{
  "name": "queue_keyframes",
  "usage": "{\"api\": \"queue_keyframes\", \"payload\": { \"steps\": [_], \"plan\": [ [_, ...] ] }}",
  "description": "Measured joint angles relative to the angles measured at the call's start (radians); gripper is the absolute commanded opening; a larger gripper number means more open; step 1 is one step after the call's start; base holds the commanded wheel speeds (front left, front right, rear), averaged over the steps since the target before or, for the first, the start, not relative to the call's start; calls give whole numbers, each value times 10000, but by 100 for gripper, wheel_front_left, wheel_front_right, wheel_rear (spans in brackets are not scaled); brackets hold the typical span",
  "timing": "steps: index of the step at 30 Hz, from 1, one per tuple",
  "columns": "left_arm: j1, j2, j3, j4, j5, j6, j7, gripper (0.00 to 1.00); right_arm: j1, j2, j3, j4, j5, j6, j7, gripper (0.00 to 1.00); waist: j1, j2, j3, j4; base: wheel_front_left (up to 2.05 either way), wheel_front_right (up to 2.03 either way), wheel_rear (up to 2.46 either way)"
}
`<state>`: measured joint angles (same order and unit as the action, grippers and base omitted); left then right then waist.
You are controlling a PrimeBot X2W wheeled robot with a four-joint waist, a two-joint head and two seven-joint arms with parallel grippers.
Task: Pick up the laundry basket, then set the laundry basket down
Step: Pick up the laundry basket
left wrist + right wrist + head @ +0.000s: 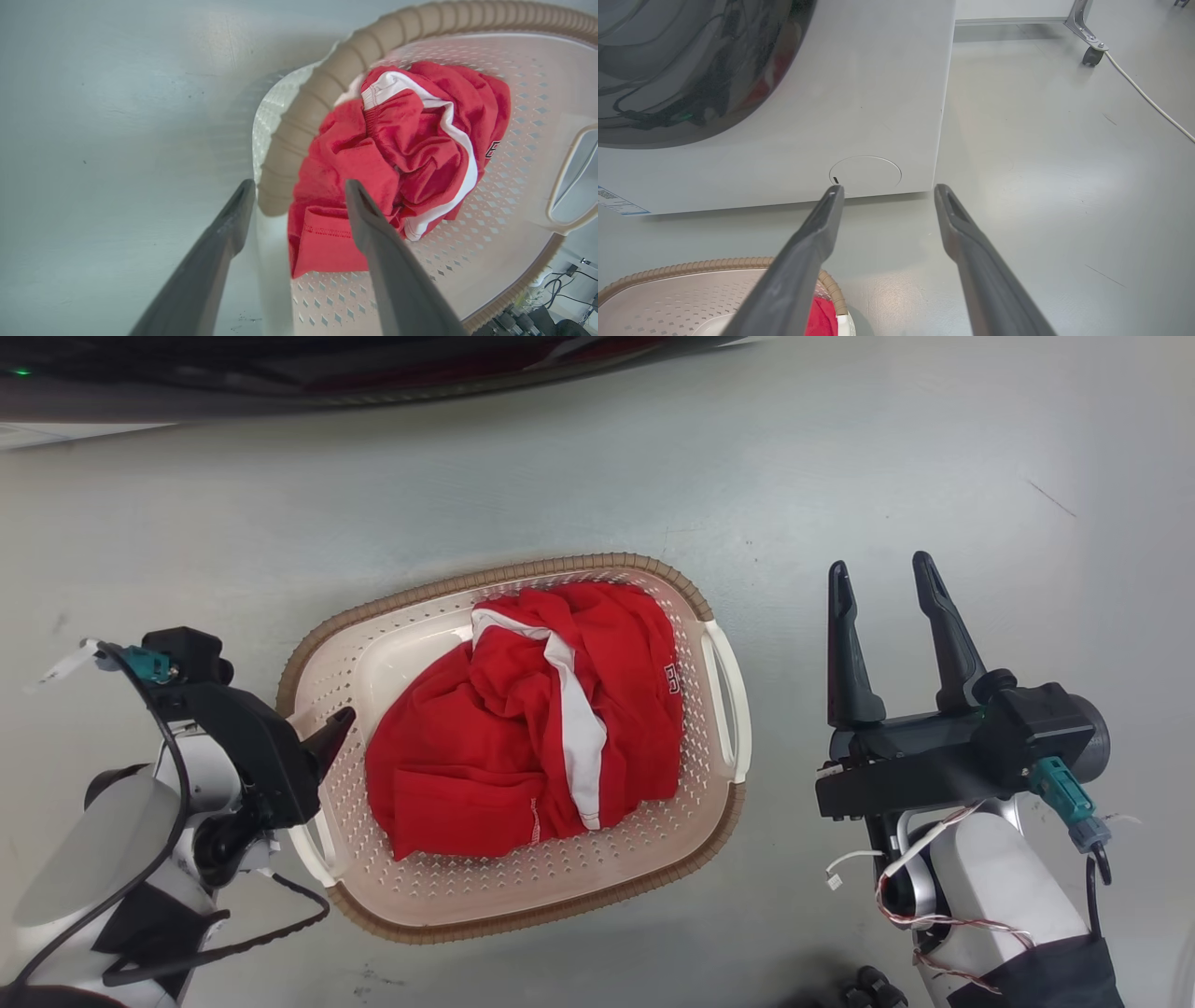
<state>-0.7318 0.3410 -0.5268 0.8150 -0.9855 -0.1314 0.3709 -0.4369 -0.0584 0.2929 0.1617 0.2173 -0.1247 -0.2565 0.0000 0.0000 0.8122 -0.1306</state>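
left gripper (300, 186): dark fingers spread astride white left handle (273, 261), apparently just letting go | cream-white perforated plastic laundry basket (420, 635): centre, seemingly on grey floor (934, 448), holding crumpled red-and-white garment (523, 728) | right gripper (880, 574): spread, empty, right of basket, not touching it

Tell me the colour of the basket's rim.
The rim is brown, ribbed like weave; left wrist view shows it best.
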Motion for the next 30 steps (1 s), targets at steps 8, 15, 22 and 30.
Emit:
{"api": "queue_keyframes", "payload": {
  "steps": [8, 15, 22, 30],
  "plan": [
    [5, 12, -123, -117, 13, 0, -593, 100, -5, 6, -102, 161, 0, 0, -2, 100, 0, 0, -152, 78, 0, 0, 0],
    [289, -153, -98, -617, 205, 0, -2355, 100, 28, 6, -364, 485, -84, 0, 0, 100, 0, 0, -663, 246, 0, 0, 0],
    [711, -472, -48, -1053, 780, -2, -4299, 100, 192, -232, -428, 756, -226, -27, -2, 100, 0, 0, -1413, 581, 0, 0, 0],
    [1464, -598, -104, -1620, 1593, 364, -6207, 100, 409, -464, -439, 1003, -328, 10, -2, 100, -1, 0, -2467, 1044, 0, 0, 0]
  ]
}}
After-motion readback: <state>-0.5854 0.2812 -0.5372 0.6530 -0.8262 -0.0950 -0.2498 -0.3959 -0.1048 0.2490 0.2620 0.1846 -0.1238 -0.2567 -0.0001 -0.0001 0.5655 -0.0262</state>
